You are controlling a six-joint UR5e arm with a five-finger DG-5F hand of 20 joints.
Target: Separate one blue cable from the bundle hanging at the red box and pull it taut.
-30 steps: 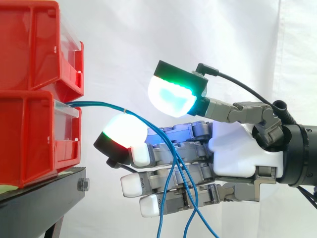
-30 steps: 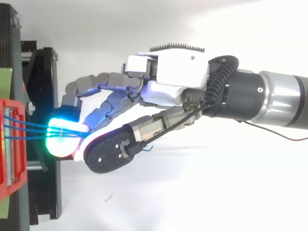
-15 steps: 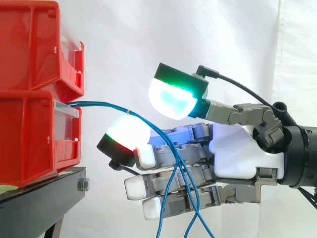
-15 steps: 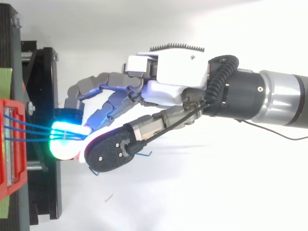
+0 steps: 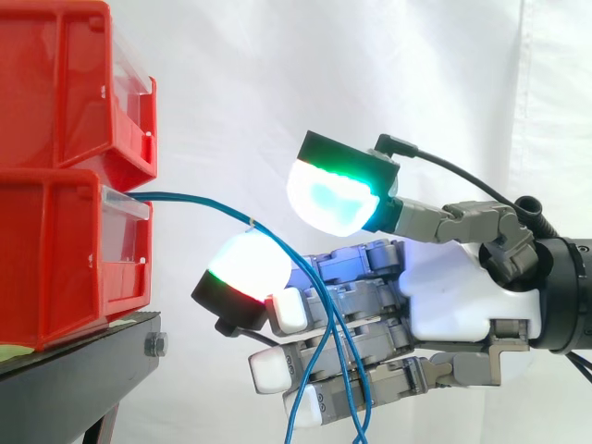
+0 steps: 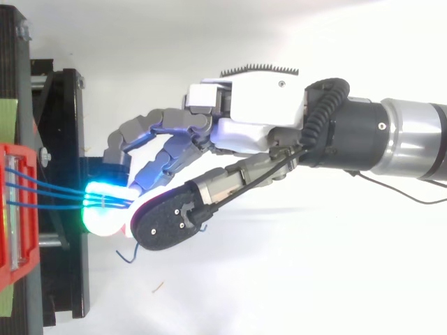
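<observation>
Three thin blue cables (image 5: 199, 200) leave the front of the lower red bin (image 5: 55, 259) as a bundle, arc to the right and drop down across the hand's fingers. In the top view the blue cables (image 6: 56, 195) run side by side from the red bin (image 6: 10, 209) to the glowing fingertip. My hand (image 5: 453, 296) reaches in from the right, fingers stretched towards the bin. The cables lie over the white-red glowing fingertip (image 5: 245, 268). The green-cyan thumb pad (image 5: 338, 190) hovers above them with a clear gap. One loose cable end (image 6: 126, 255) curls below the hand (image 6: 258, 112).
A second red bin (image 5: 65, 83) is stacked on the lower one. Both rest on a black stand (image 5: 83, 370), also visible from above as the black stand (image 6: 63, 139). A white curtain hangs behind, and open space lies between the bins and the fingertips.
The hand has drawn back to the right, away from the bin, and sunk a little. The cables came along, their arc now longer and lower, and a loose end has swung out below the hand.
</observation>
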